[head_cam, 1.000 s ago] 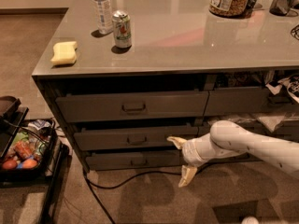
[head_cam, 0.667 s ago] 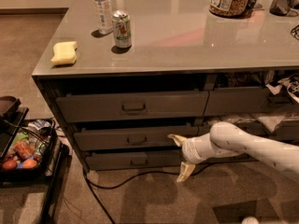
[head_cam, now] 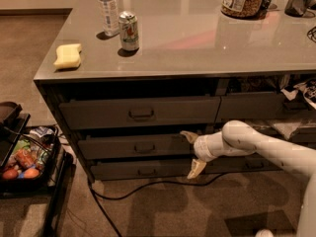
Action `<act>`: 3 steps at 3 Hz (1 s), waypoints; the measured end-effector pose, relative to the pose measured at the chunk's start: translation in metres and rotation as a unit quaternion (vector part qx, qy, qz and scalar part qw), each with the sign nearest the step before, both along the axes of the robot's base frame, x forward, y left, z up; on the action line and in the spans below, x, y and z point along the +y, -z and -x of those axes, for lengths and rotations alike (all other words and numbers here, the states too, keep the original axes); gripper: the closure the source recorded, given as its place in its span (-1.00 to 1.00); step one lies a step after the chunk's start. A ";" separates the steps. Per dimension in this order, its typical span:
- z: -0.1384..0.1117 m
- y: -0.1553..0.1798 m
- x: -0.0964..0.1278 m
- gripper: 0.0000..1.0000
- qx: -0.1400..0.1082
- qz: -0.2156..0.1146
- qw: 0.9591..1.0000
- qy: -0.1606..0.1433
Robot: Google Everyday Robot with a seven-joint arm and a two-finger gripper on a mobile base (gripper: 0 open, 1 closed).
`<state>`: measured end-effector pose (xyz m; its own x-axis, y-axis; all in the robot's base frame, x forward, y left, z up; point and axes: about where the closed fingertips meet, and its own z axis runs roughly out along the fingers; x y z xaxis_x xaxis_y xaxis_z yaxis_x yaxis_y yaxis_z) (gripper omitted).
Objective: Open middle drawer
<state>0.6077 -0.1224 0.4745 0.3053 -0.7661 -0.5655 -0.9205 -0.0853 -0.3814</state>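
Though writing on the can (head_cam: 129, 31) was unreadable, the gripper (head_cam: 193, 153) gaped wide at the middle drawer (head_cam: 123, 148), arm (head_cam: 256, 144) reaching from the right.

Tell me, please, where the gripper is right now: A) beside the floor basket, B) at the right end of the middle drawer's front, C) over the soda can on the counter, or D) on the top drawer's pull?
B: the gripper, fingers spread, is at the right end of the middle drawer.
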 end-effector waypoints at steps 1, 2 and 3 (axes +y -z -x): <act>-0.033 0.034 -0.001 -1.00 0.020 0.004 1.000 -0.003; -0.049 0.033 0.003 -1.00 0.013 0.016 1.000 -0.011; -0.053 0.038 0.006 -1.00 0.017 0.011 1.000 -0.010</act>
<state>0.6607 -0.1160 0.4360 0.3014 -0.7730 -0.5583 -0.9309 -0.1119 -0.3477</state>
